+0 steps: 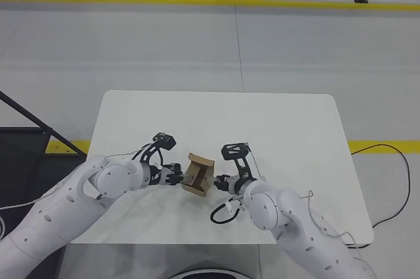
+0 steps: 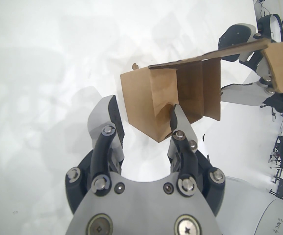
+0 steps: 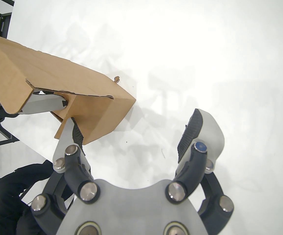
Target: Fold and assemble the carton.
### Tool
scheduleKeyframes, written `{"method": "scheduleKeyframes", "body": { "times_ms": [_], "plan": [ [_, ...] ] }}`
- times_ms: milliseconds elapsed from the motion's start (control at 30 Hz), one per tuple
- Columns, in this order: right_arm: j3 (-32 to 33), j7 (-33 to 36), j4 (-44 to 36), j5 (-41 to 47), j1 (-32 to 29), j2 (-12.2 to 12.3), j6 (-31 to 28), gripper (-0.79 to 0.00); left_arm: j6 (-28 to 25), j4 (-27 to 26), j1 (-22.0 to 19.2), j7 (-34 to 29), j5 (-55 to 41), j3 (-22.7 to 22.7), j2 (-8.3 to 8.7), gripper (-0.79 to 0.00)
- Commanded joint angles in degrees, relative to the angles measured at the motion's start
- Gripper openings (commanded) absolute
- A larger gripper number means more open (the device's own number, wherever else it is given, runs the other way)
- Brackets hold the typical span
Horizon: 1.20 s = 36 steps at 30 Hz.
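both spread apart, the left pincer point(image 2: 143, 103) at nine o'clock of the carton point(image 1: 198, 175) and the right pincer point(image 3: 133, 116) at its three each set one finger against it, toward six o'clock on the worktop point(image 1: 280, 125), so pressing evenly from both sides should keep walls square.

Top overhead, far; wrists close; all share carton point(image 1: 198, 175).

We saw a white table point(image 1: 287, 125) on a pale grey floor point(image 1: 126, 49). Yellow stripes point(image 1: 398, 146) crossed the floor, and a black cable point(image 1: 408, 183) lay beside the table.
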Motion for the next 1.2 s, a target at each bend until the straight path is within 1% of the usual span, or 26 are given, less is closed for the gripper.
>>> {"method": "scheduleKeyframes", "body": {
  "times_ms": [0, 67, 100, 167, 200, 400, 467, 500, 800, 833, 867, 900, 1000, 1167],
  "plan": [
    [-0.12, 0.12, 0.13, -0.06, 0.11, -0.20, -0.03, 0.000, -0.19, 0.10, 0.09, -0.12, -0.05, -0.11, -0.18, -0.394],
    [-0.17, 0.18, 0.27, -0.05, 0.15, -0.41, 0.05, -0.025, -0.34, 0.25, 0.16, -0.22, 0.03, -0.24, -0.35, -0.397],
    [-0.13, 0.19, 0.34, 0.03, 0.15, -0.52, 0.13, -0.065, -0.44, 0.31, 0.21, -0.28, 0.01, -0.31, -0.44, -0.397],
    [-0.12, 0.32, 0.42, 0.09, 0.16, -0.71, 0.29, -0.086, -0.60, 0.42, 0.28, -0.43, -0.01, -0.47, -0.60, -0.397],
    [-0.21, 0.39, 0.46, -0.03, 0.15, -0.82, 0.42, -0.117, -0.78, 0.45, 0.35, -0.53, -0.14, -0.54, -0.69, -0.397],
    [-0.81, 0.88, 0.84, -0.78, 0.37, -1.55, 2.27, -0.148, -1.55, 0.83, 0.65, -0.88, -0.49, -1.06, -1.16, -0.397],
    [-0.77, 0.69, 0.81, -0.46, 0.30, -1.81, 3.02, -0.169, -1.62, 0.89, 0.77, -0.99, -0.59, -1.23, -1.31, -0.397],
    [-0.69, 0.56, 0.84, -0.26, 0.25, -1.93, 3.34, -0.228, -1.68, 0.89, 0.86, -1.02, -0.74, -1.30, -1.39, -0.394],
    [-0.05, 1.48, 0.64, 0.71, -0.06, -2.67, 4.40, -0.259, -1.84, 1.28, 1.49, -1.26, -2.93, -2.05, -2.13, -0.394],
    [0.13, 1.45, 0.49, 1.09, -0.14, -2.75, 4.31, -0.256, -1.91, 1.29, 1.50, -1.34, -3.01, -2.10, -2.22, -0.394],
    [0.27, 1.52, 0.51, 1.20, -0.21, -2.80, 4.21, -0.240, -1.87, 1.35, 1.52, -1.39, -3.12, -2.14, -2.31, -0.394],
    [0.39, 1.54, 0.47, 1.20, -0.28, -2.84, 4.19, -0.206, -1.91, 1.34, 1.56, -1.40, -3.16, -2.17, -2.41, -0.394],
    [0.75, 1.56, 0.25, 1.30, -0.60, -2.99, 4.31, -0.175, -1.82, 1.44, 1.73, -1.47, -3.59, -2.28, -2.68, -0.388],
    [1.68, 2.23, -0.31, 1.43, -1.24, -3.14, 5.12, -0.179, -1.69, 1.62, 2.09, -1.64, -4.52, -2.55, -3.09, -0.382]
  ]
}}
